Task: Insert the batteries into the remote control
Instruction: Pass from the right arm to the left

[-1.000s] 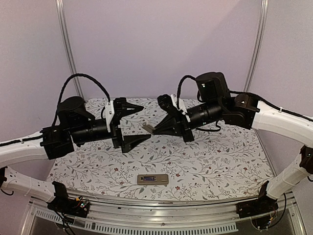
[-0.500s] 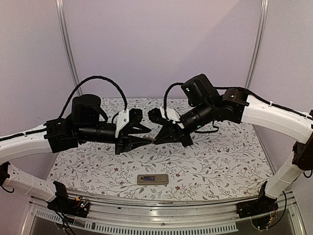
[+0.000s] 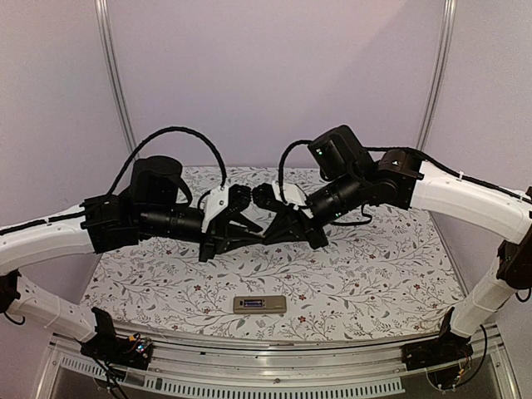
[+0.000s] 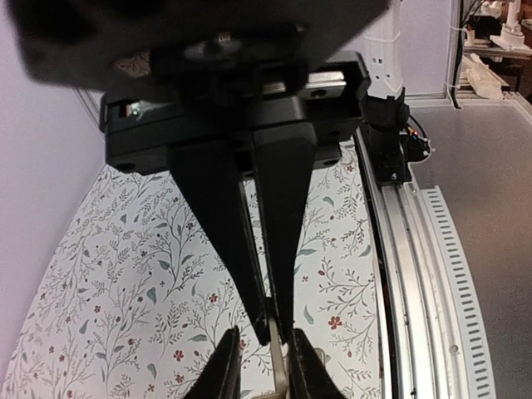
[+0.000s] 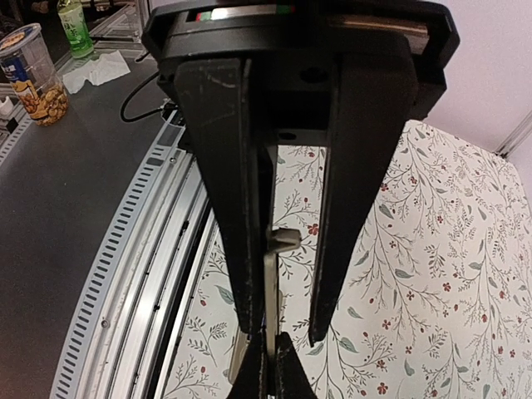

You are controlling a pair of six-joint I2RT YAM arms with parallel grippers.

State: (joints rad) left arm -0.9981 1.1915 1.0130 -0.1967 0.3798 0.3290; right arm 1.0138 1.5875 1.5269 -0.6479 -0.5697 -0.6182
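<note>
The remote control (image 3: 258,304) lies flat near the table's front edge, tan-grey back up with a dark recess. Purple-blue batteries can be made out in the recess. Both arms meet in mid-air above the table's middle. My right gripper (image 3: 268,238) (image 5: 268,342) is shut on a thin tan cover piece (image 5: 271,283) (image 4: 280,366), holding it edge-on. My left gripper (image 3: 254,233) (image 4: 266,366) faces it with its fingers either side of that cover. One left finger (image 5: 241,249) lies against the cover; the other stands apart from it.
A floral cloth (image 3: 374,274) covers the table. An aluminium rail (image 3: 266,349) runs along the front edge between the two arm bases. Grey walls and upright posts (image 3: 112,83) close the back and sides.
My left arm has moved right to the right gripper and its jaws have narrowed around the cover. The right arm shifted left and lower early on, then held still. The remote has not moved.
</note>
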